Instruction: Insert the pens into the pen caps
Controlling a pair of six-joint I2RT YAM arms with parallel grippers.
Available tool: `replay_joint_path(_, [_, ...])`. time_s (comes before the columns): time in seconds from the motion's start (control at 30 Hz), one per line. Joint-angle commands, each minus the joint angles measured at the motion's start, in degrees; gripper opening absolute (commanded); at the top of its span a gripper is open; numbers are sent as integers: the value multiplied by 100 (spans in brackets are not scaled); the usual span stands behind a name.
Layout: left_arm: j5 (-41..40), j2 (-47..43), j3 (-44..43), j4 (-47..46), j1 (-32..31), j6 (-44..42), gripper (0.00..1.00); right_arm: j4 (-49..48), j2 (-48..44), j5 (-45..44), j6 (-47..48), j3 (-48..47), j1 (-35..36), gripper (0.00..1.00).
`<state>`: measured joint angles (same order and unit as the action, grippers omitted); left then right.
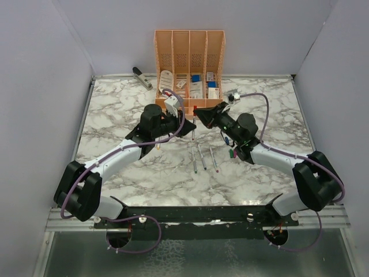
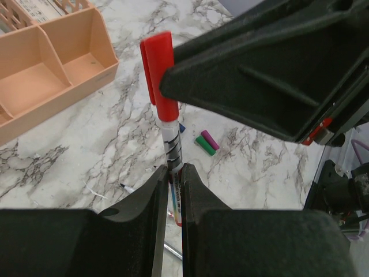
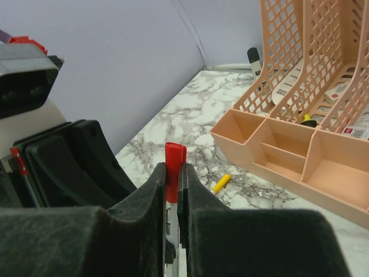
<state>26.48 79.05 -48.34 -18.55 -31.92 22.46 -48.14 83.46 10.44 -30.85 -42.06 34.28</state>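
Marble-patterned tabletop (image 1: 115, 115), glossy white with grey veins, sits between plain matte lilac-grey walls. Just below the centre of the top view, nearest the arm bases, three slim grey-white pens (image 1: 202, 157) lie side by side without touching. To their right a stubby green cap (image 2: 203, 145) and a magenta cap (image 2: 210, 139) lie together.

At centre the left gripper (image 2: 174, 173) has its matte black fingers pinched narrowly on the barrel of an upright pen (image 2: 173, 141). The right gripper (image 3: 171, 173) is clamped just as tightly on a smooth red cap (image 3: 174, 153) at that pen's top end. A yellow cap (image 3: 221, 183) lies on the marble short of the organizer (image 1: 189, 63).

The organizer is peach plastic, at upper centre. It has low box-shaped front compartments and tall latticed slots holding white labelled packets (image 1: 196, 86). A grey stapler (image 1: 142, 77) lies to its left.
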Motion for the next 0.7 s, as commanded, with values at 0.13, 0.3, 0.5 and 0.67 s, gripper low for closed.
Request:
replay_joint_path(0.13, [60, -10, -301, -422, 35, 30, 0, 100, 169, 275, 58, -80, 96, 1])
replay_joint_path(0.3, [-167, -94, -317, -439, 45, 16, 0, 303, 211, 344, 90, -121, 103, 1])
replay_joint_path(0.5, [-569, -231, -422, -525, 67, -119, 0, 769, 312, 468, 236, -235, 142, 1])
replay_joint_path(0.67, [-792, -172, -705, -587, 253, -243, 0, 1266, 380, 503, 462, -317, 269, 1])
